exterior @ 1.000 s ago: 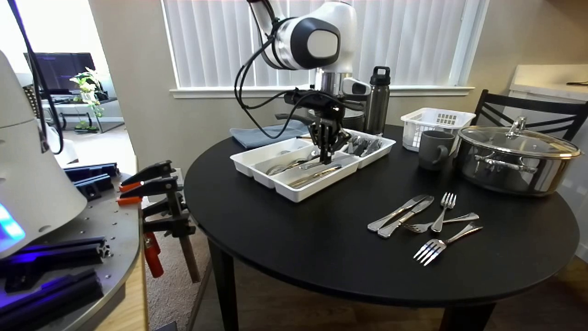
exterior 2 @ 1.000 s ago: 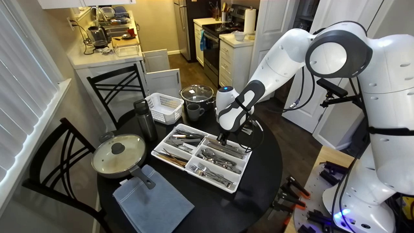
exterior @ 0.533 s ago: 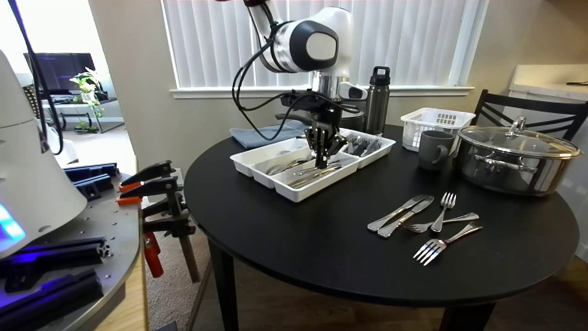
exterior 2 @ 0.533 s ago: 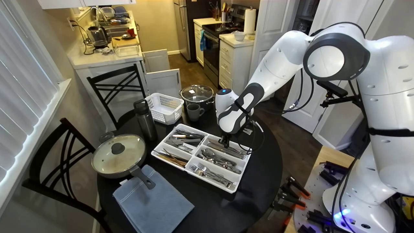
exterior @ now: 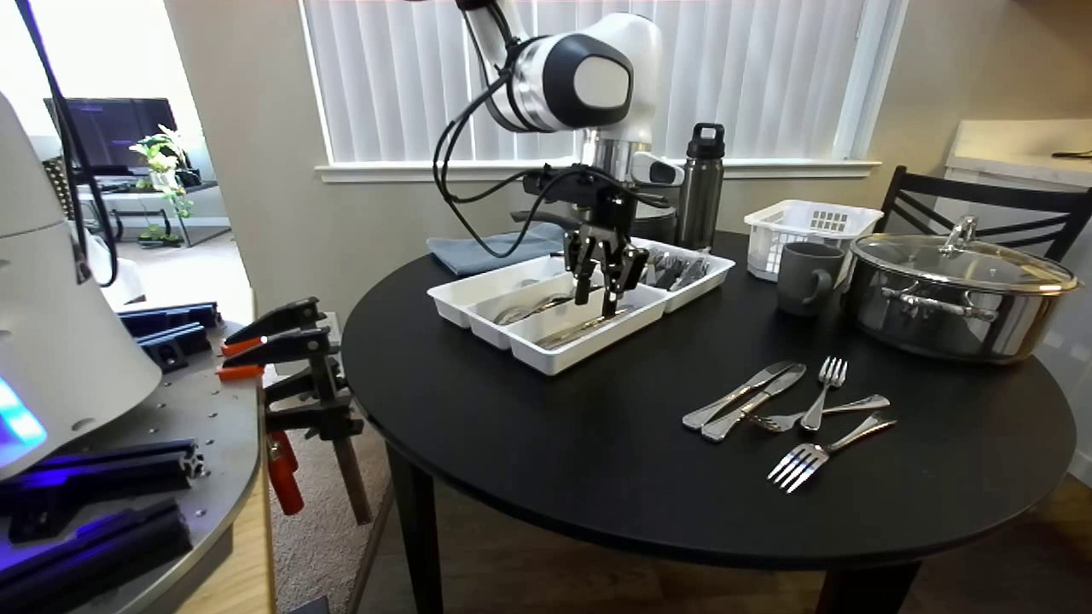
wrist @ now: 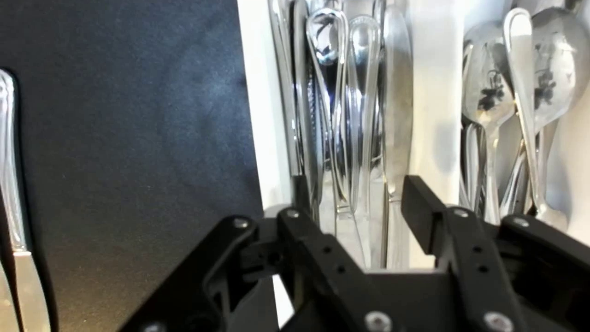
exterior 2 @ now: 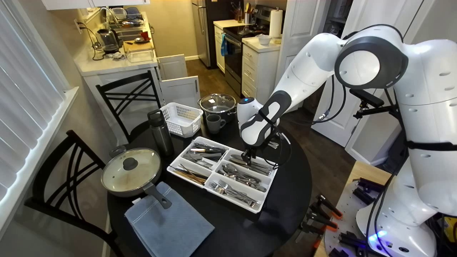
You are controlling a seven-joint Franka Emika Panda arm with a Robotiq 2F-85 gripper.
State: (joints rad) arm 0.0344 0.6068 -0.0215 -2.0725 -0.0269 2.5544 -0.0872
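My fingers [wrist: 421, 216] stand well apart, nothing gripped; can't tell if the tips touch anything. In the wrist view, table knives [wrist: 397, 101] lie below and between them, running out to 12 o'clock, long axis roughly 12–6. Sides look tight: cutlery tray rim [wrist: 262, 92] at 9, divider [wrist: 438, 92] at 3, spoons [wrist: 481, 92] past it. More room beyond 9: black surface [wrist: 138, 115], then two loose knives [wrist: 10, 161].

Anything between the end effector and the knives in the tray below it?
Nothing visible. In the wrist view the end effector stands open over the knives; the tray rim and a divider flank them without covering them.
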